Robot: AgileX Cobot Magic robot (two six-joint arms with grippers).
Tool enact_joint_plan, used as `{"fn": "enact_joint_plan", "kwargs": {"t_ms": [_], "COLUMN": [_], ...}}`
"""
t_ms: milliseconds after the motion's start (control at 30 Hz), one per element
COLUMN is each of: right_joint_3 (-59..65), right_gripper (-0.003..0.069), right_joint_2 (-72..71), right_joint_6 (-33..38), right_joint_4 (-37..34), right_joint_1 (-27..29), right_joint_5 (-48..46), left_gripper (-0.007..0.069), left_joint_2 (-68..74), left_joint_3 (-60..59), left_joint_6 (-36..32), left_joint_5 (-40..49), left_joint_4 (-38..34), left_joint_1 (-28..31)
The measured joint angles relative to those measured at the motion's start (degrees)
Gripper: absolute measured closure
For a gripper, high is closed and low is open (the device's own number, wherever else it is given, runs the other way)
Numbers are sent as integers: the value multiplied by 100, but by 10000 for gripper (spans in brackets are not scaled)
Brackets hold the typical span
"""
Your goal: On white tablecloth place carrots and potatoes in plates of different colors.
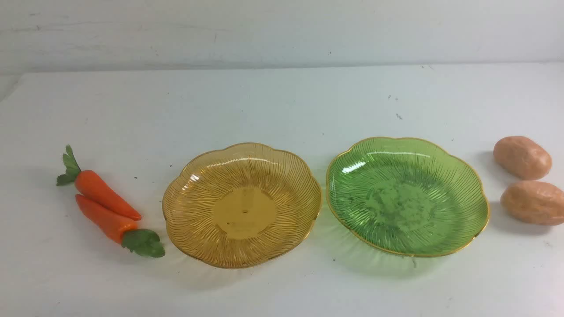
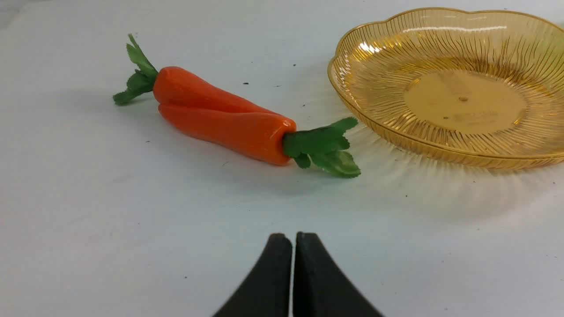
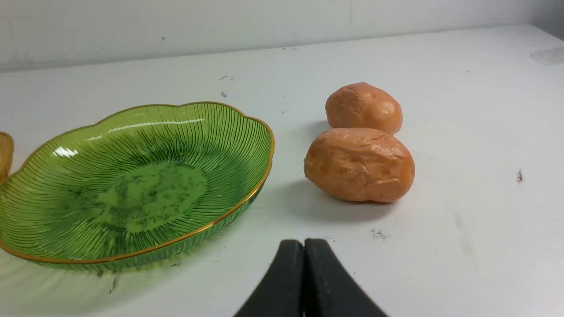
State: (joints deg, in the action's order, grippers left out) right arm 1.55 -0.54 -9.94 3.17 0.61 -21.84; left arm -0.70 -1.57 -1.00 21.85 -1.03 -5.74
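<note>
- Progress: nothing is placed yet. All four pieces lie on the plain white tablecloth (image 1: 282, 105), so by my reckoning the whole job is left.
- Far left: two glossy orange toy carrots (image 1: 108, 200) with green leafy tops lie side by side, touching, tops pointing opposite ways. They are just beside the amber dish, not in it.
- The robot's left gripper (image 2: 293, 237) has its black jaws pressed together with nothing between them. It is over bare cloth, short of the carrots and apart from them.
- Left of centre: the translucent, ribbed amber-yellow plate (image 1: 241, 213), with a scalloped gold rim, is empty.
- Right of centre: the matching translucent green plate (image 1: 405, 198) is empty, with dark mottling on its floor. It sits just beside the amber one; I cannot tell whether the rims touch.
- Far right: two tan, lumpy oval toy potatoes (image 1: 522, 157) sit close together on the cloth, near the green dish and outside it.
- The right gripper (image 3: 304, 244) is closed tight and empty, short of the nearer potato.
- Left to do: carrots into one colour, potatoes into the other. The nearest dish looks the likely choice for each.
</note>
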Motion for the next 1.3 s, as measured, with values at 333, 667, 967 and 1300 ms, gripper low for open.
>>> {"fn": "enact_joint_plan", "kwargs": {"t_ms": [333,667,967,1300], "right_joint_3": [0,0,0,0], "right_gripper": [674,674,674,674], "right_joint_2": [0,0,0,0], "right_joint_6": [0,0,0,-181], "right_joint_4": [0,0,0,-349], "right_joint_1": [0,0,0,0], "right_joint_5": [0,0,0,16], "left_gripper": [627,627,627,627], "left_joint_2": [0,0,0,0], "left_joint_3": [0,0,0,0], "left_joint_6": [0,0,0,440], "left_joint_5": [0,0,0,0], "left_joint_4": [0,0,0,-420], "left_joint_1": [0,0,0,0]}}
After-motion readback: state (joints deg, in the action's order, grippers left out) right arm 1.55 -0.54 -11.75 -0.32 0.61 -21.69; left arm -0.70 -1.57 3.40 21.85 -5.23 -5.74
